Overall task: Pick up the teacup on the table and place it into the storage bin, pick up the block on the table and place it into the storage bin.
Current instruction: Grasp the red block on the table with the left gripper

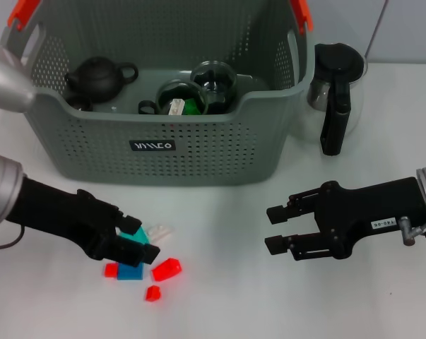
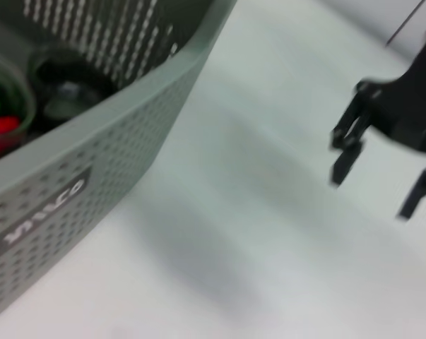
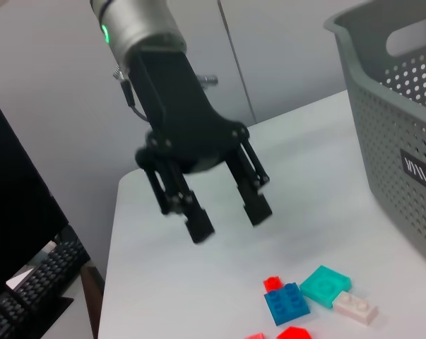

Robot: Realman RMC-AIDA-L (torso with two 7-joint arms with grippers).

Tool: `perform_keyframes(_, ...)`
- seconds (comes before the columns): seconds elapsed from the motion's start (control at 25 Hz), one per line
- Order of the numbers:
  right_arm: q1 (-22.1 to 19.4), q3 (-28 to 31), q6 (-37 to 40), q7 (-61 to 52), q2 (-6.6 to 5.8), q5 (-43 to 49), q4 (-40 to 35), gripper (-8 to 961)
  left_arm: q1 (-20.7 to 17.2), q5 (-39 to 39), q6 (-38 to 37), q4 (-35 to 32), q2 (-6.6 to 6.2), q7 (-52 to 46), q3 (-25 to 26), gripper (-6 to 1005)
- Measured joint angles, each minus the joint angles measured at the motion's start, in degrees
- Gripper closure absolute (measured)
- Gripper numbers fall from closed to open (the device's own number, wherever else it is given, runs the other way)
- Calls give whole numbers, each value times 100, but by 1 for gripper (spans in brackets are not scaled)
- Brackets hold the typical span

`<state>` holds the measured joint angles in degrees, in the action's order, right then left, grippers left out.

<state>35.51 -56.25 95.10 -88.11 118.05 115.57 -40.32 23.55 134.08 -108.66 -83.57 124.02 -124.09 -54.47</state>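
Several small blocks lie on the white table near its front left: a teal block [image 1: 138, 236] [image 3: 326, 284], a blue block [image 1: 130, 272] [image 3: 287, 304], a red block [image 1: 167, 269] and a pale one [image 3: 354, 306]. My left gripper [image 1: 143, 241] [image 3: 228, 217] hovers open just above them, holding nothing. The grey storage bin [image 1: 156, 152] [image 2: 92, 141] [image 3: 400, 106] stands behind. Inside it lie two glass teacups [image 1: 181, 99] [image 1: 214, 78]. My right gripper [image 1: 271, 229] [image 2: 354, 141] is open and empty over the table at the right.
A black teapot [image 1: 96, 78] sits in the bin's left part. A glass jug with a black handle [image 1: 334, 88] stands on the table right of the bin. Bare table stretches between the two grippers.
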Motion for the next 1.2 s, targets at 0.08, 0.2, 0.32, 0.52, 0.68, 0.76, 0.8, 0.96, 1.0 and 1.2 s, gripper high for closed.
perform_keyframes(0.08,0,0,-5,0,16,0,4,391,28,266,160,5,9,-21,-177,353)
perform_keyframes(0.2,0,0,-8,-1,33,0,1,391,54,593,391,26,23,-23,-467,353)
perform_keyframes(0.32,0,2,-9,-4,35,0,-9,391,110,781,553,83,31,-29,-683,354)
perform_keyframes(0.52,0,20,-15,-6,36,0,4,391,297,1170,865,247,35,-166,-1072,354)
perform_keyframes(0.68,0,51,-19,-2,38,0,8,391,335,1390,1101,251,35,-349,-1407,354)
perform_keyframes(0.76,-3,62,-19,-1,32,0,8,391,338,1396,1160,257,45,-382,-1558,354)
perform_keyframes(0.8,-7,63,-19,2,28,0,7,391,338,1386,1167,259,57,-386,-1630,355)
perform_keyframes(0.96,-38,63,-19,18,0,0,8,391,338,1217,1303,365,78,-495,-2043,355)
perform_keyframes(1.0,-42,63,-19,19,-3,0,7,391,341,1169,1359,420,78,-514,-2132,355)
perform_keyframes(1.2,-44,62,-18,21,1,0,7,391,437,1082,1752,801,78,-518,-2492,355)
